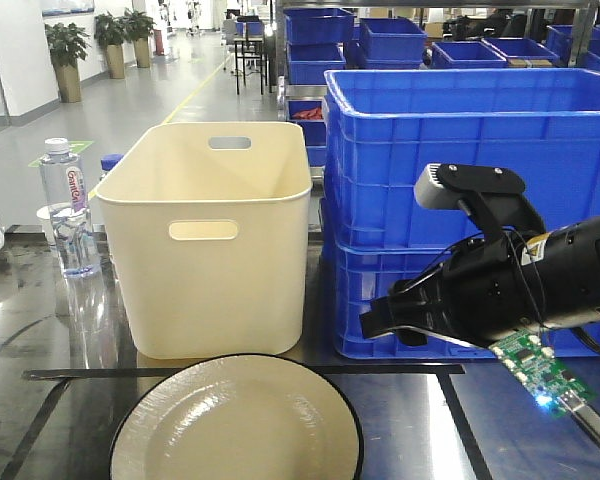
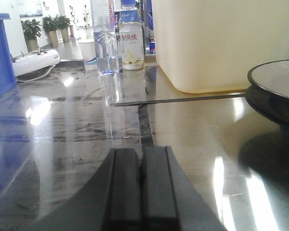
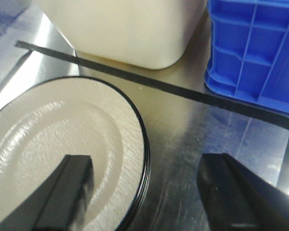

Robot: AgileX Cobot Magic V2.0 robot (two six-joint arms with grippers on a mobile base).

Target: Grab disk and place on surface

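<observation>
Worktop point(image 1: 400, 420): dark, glossy and mirror-like, crossed by black tape lines point(image 1: 380, 369).
Blue crates point(image 1: 460, 130): stacked at the right rear, just beside the bin.
Cream bin point(image 1: 215, 250): upright behind the tape line, handle slots showing.
Disk point(image 1: 235, 425): cream plate with a dark rim, lying flat on a dark stand in front of the bin.
Right tool point(image 3: 144, 192): spread wide above the disk's right edge, one finger point(image 3: 67, 192) over the plate's face, the other over bare worktop.
Left tool point(image 2: 140, 192): fingers pressed together, low over the worktop, the disk point(image 2: 274, 79) well off to its right.
Bottles point(image 1: 70, 210): left of the bin.
</observation>
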